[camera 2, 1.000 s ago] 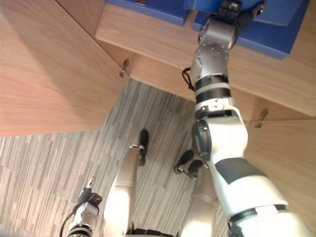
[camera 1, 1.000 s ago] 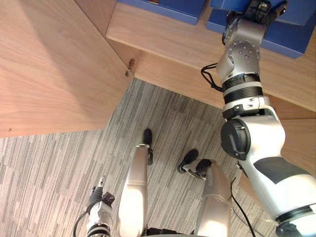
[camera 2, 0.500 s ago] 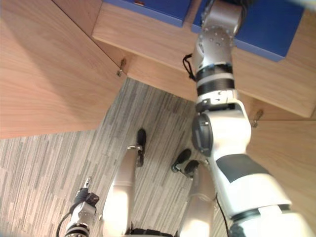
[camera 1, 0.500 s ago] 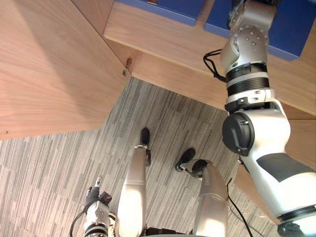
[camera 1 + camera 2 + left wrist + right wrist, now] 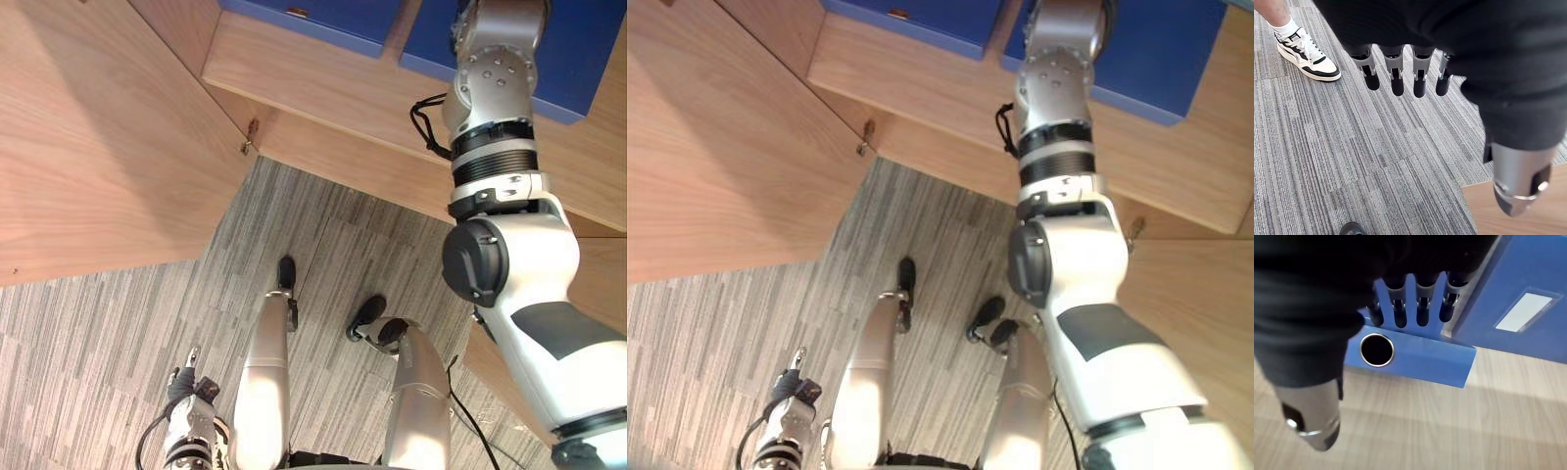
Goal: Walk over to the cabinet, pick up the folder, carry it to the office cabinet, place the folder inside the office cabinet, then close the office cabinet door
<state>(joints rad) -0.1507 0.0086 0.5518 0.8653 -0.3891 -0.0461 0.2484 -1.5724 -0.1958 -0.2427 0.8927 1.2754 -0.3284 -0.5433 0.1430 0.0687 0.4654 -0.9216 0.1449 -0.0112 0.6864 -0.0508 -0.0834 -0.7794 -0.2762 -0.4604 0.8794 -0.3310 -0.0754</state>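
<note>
On my left the open cabinet door (image 5: 88,147) swings out over the grey carpet (image 5: 118,343), its hinge (image 5: 252,135) at the corner of the wooden shelf (image 5: 323,88). Low down beside the door, the left robot hand (image 5: 1397,78) hangs over the carpet with fingers straight and loose, holding nothing; its wrist view catches a person's white-and-black shoe (image 5: 1305,51) on the carpet nearby. Further right, the shelf carries blue folders. The right arm reaches up to them, and from its wrist I see the right robot hand (image 5: 1422,308) with fingers straight, spread side by side over the top face of the folder (image 5: 1415,357), which lies flat on the shelf with its spine and round finger hole (image 5: 1376,350) facing me. The thumb hangs apart over bare wood, so nothing is gripped; I cannot tell whether the fingertips actually touch. Just beside it is a second folder (image 5: 1528,293) with a pale label pocket (image 5: 1523,312).
</note>
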